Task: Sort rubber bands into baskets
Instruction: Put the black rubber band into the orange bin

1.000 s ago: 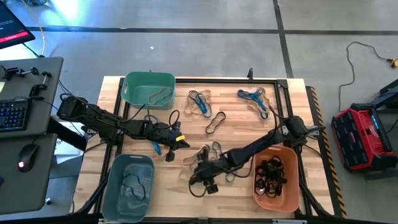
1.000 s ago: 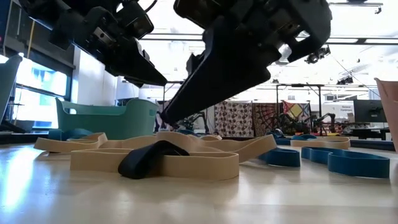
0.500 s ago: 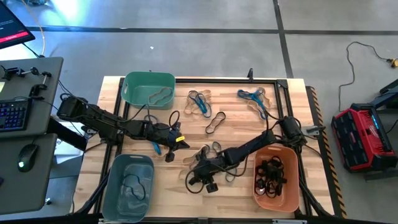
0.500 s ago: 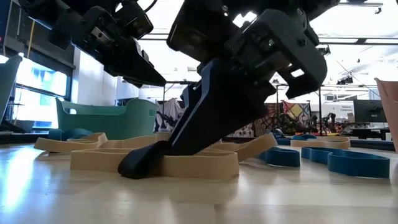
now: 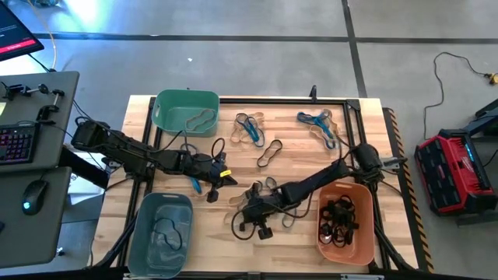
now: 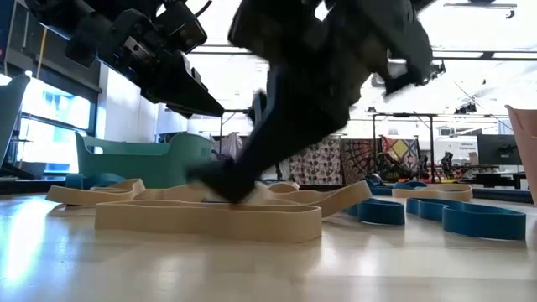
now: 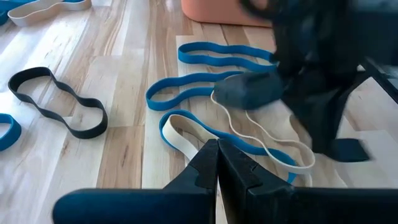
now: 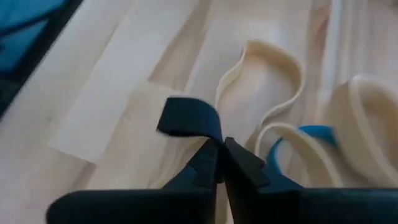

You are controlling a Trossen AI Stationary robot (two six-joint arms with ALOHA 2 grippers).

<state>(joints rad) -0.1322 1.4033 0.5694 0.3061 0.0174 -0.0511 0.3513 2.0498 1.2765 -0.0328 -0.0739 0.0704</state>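
Note:
Rubber bands in tan, blue and black lie scattered over the wooden table: blue ones, a black one, wide tan ones. My right gripper is low over the near middle pile, shut on a black rubber band. Over the table's left middle, my left gripper is shut on nothing. There are three baskets: teal-green at the far left, grey-blue near left, orange near right, each with bands inside. My right gripper pinches the black band between its two fingertips. A folded loop of the band curls out past the tips. The fingers slant down toward the table's left. The band's gripped part sits raised above the tan band; whether all is clear, I cannot tell.
Blue and tan bands and a black one lie just ahead of my left gripper. More blue bands lie at the far right. A dark frame runs along the table's far edge.
My right gripper has come down onto the black band lying over the tan one and shut on it. The band's gripped part now stands raised off the tan band, which stays flat.

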